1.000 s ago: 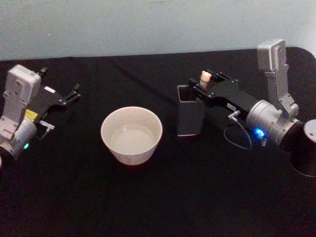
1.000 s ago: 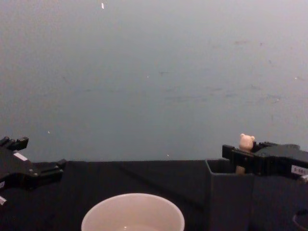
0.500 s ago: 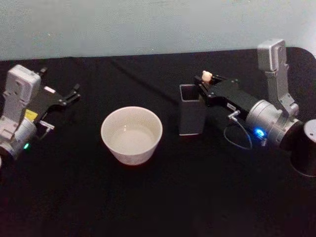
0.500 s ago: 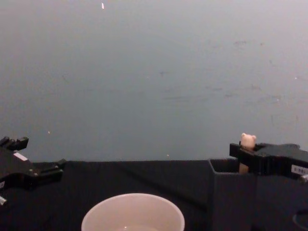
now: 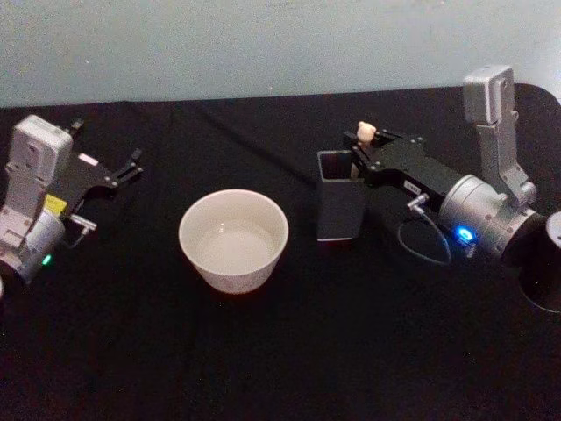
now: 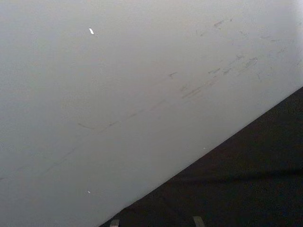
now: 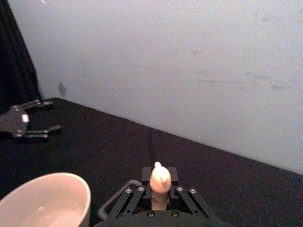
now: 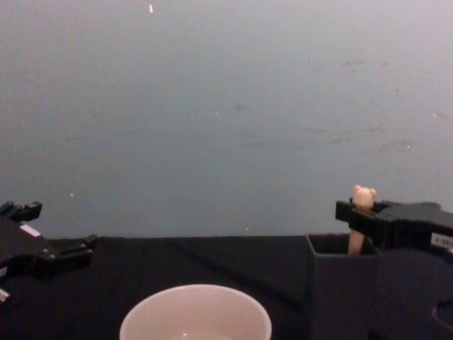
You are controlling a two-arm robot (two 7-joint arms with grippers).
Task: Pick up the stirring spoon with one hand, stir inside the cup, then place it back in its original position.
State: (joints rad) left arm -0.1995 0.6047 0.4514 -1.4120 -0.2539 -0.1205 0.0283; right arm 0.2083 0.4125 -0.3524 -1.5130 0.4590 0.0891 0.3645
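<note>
The stirring spoon (image 5: 366, 133) stands upright, its bear head above the back right corner of the dark grey square holder (image 5: 340, 210). My right gripper (image 5: 361, 151) is shut on its beige handle just under the head. From the chest the handle (image 8: 355, 242) runs down into the holder (image 8: 340, 290), and its lower part is hidden. The right wrist view has the spoon's top (image 7: 159, 179) between my fingers. The off-white cup (image 5: 233, 239) sits left of the holder, with nothing in it. My left gripper (image 5: 107, 145) rests open at the far left.
A black cloth (image 5: 289, 351) covers the table, which ends at a pale wall (image 5: 263, 44) close behind the holder. A loose cable loop (image 5: 422, 244) hangs under my right wrist. A dark round part (image 5: 542, 263) sits at the right edge.
My right gripper has risen a little with the spoon, so the bear head stands higher above the holder's rim. The left arm and the cup have not moved.
</note>
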